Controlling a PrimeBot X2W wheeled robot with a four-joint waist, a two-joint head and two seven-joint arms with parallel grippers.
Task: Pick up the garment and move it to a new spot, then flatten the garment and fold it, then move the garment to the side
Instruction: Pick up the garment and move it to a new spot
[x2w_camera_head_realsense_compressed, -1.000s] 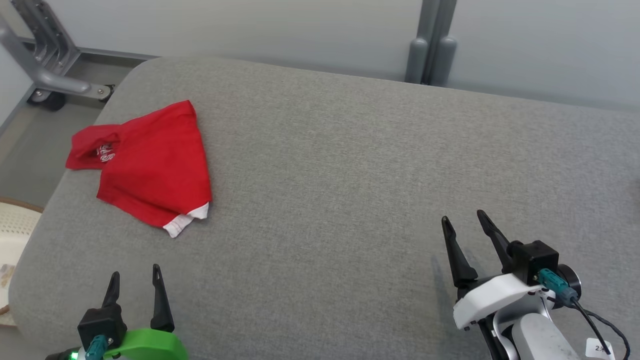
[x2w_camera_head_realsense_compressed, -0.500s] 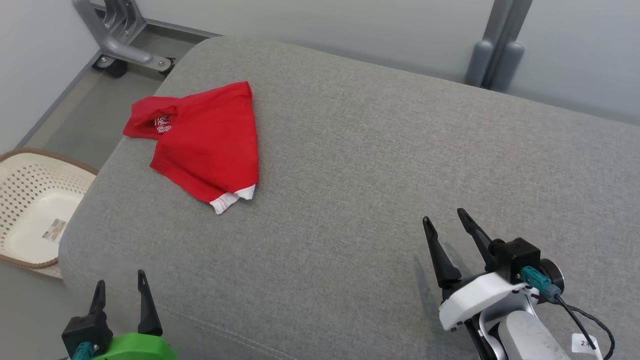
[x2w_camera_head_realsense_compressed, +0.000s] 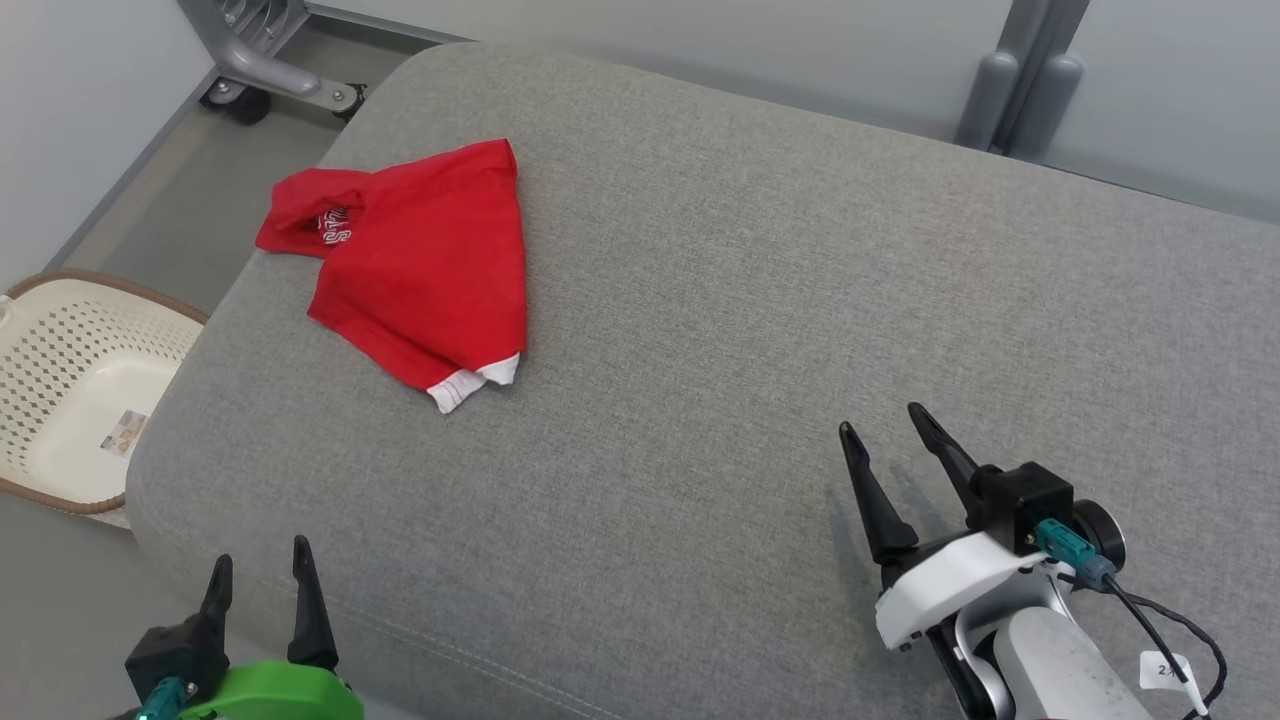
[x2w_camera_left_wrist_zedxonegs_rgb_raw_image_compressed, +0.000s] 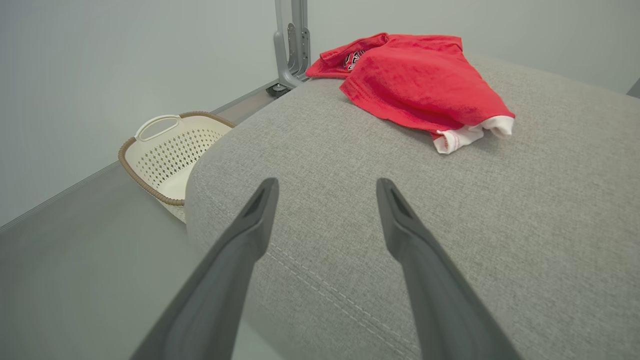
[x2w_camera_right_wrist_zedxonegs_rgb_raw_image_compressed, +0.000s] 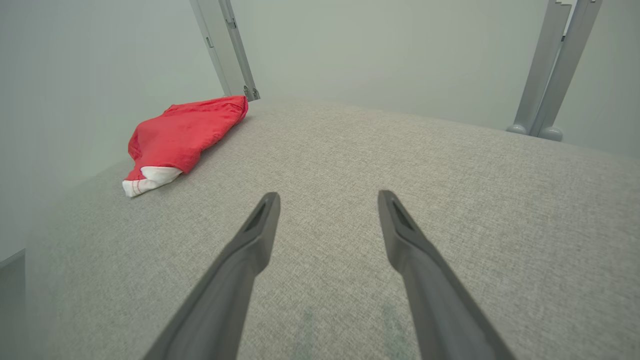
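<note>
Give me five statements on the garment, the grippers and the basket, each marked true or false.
1. The garment lies on the cushion. True.
2. The left gripper and right gripper are open. True.
3. The left gripper holds the garment. False: it is empty and apart from it.
4. The basket stands on the floor beside the cushion. True.
5. The garment is blue. False: it is red with a white hem.
</note>
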